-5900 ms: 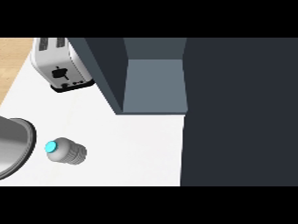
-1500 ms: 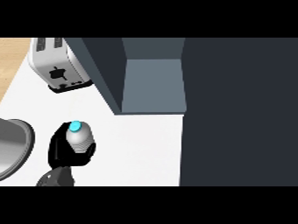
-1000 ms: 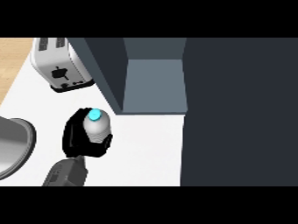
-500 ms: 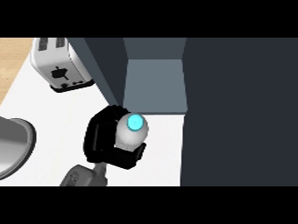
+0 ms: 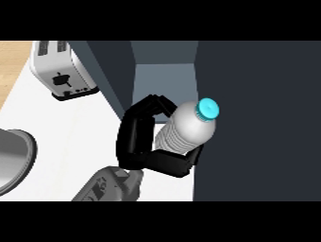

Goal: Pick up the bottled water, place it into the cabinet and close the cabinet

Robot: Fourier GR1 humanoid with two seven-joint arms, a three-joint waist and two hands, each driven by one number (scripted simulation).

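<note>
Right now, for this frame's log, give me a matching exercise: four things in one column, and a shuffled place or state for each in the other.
Things:
1. bottle
2. toaster
3. cabinet
4. pot

Places or states:
A. at the view's left edge, partly cut off
B. held in the left hand, blue cap toward the cabinet
C. open, nothing showing inside
D. on the counter, upper left

Pairs: 1-B, 2-D, 3-C, 4-A

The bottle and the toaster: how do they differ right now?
The bottled water is whitish with a bright blue cap; the toaster is silver with dark slots. The bottle is held up by the left hand at the cabinet opening; the toaster stands untouched on the counter.
</note>
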